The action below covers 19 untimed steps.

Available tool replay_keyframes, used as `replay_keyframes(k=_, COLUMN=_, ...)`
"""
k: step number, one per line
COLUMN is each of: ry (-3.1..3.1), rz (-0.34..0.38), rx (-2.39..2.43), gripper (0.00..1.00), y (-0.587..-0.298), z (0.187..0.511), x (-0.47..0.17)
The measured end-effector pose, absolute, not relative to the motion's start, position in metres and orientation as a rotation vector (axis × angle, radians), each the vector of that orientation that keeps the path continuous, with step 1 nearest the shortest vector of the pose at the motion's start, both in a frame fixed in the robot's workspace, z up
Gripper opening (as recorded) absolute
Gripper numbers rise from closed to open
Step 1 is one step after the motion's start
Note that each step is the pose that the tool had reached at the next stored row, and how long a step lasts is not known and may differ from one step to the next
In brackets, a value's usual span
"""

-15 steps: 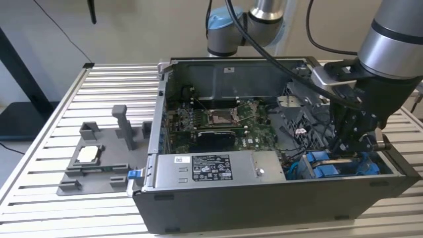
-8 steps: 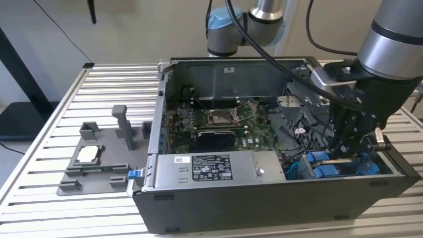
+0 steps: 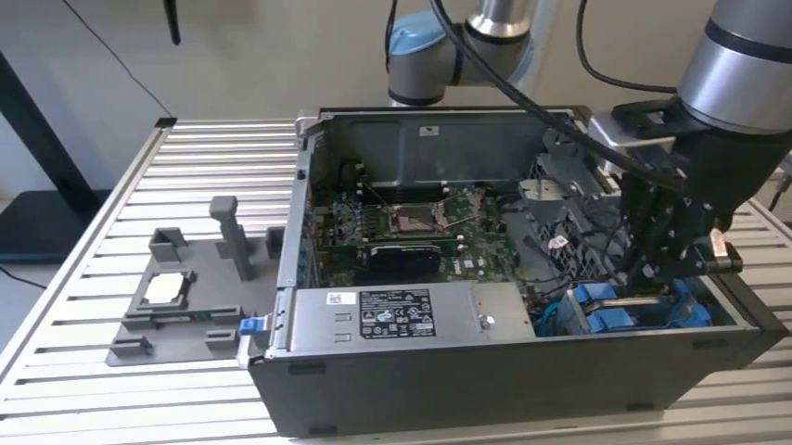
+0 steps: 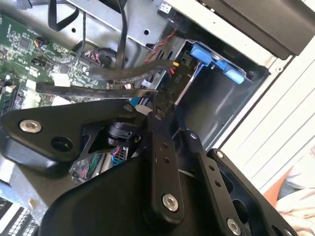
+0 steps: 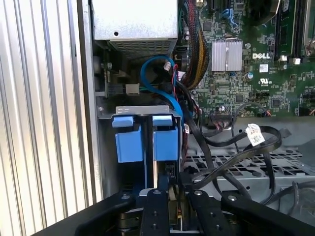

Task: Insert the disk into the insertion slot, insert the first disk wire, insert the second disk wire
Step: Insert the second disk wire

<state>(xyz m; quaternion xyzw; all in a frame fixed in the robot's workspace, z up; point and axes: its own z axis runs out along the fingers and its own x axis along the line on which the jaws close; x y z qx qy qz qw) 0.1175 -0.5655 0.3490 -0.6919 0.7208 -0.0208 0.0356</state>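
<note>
We hold our gripper [image 3: 662,283] straight above the insertion slot [image 5: 142,112], its grip state unclear to us, judging we should keep vertical and press gently.

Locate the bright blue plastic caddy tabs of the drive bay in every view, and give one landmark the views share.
Exterior view: the bright blue plastic caddy tabs sit in the black computer case's near corner on the exterior view's right, under the gripper.
First wrist view: the tabs stand beside the case wall, past the gripper.
Second wrist view: the tabs lie beyond the gripper.
Shared landmark: the green motherboard.
</note>
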Motion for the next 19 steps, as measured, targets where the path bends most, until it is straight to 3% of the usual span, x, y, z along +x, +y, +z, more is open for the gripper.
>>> replay_keyframes(k=10, ry=2.215, rz=-0.063, rx=-2.126, gripper=0.24, y=-0.565, z=0.381, x=0.117)
replay_keyframes(k=19, ry=2.215, rz=-0.063, rx=-2.125, gripper=0.24, y=-0.565, z=0.383, x=0.117)
